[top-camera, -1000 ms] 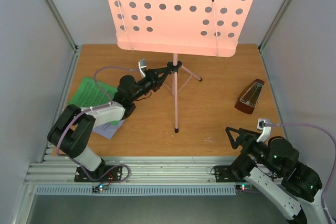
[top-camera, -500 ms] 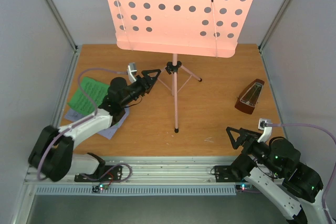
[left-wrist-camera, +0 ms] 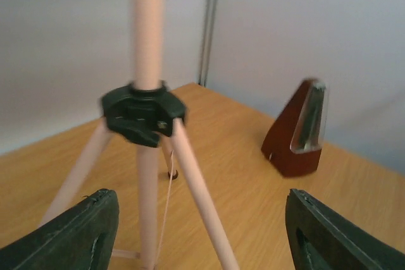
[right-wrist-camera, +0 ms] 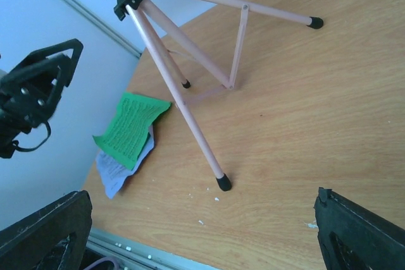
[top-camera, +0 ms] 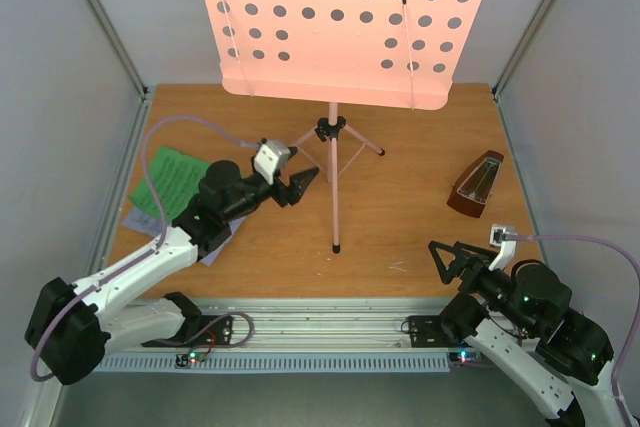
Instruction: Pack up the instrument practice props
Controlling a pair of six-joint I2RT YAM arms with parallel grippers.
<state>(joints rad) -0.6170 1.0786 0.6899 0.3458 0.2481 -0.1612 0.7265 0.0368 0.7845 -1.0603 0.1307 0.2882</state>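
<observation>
At the far left of the brown wooden table (top-camera: 400, 227) lay the music sheets (top-camera: 165, 182) - two that could be counted, a green printed one flat on top of a pale one, their long sides running from near-left to far-right.

Right of them hovered the left gripper (top-camera: 300, 182). It pointed right towards the stand, with its two black fingers (left-wrist-camera: 69, 238) spread wide and nothing between them. It hung just left of the pole, near the black hub (top-camera: 331, 130), and was not touching it.

The single pink metal tripod music stand (top-camera: 336, 197) stood at the middle of the table with its pole, the long axis, upright. Three thin legs splayed from the hub: one came near, one went far right, and one went far left. Its hole-perforated desk (top-camera: 340, 22) sat on top, long side left to right, face tilted towards the near side.

Further right, well apart from the stand, stood one small reddish-brown pyramid metronome (top-camera: 477, 185), upright with its tip up and its clear cover facing the near side.

At the near right corner sat the right gripper (top-camera: 455, 259) - jaws parted, empty, aimed left and far across the table.
</observation>
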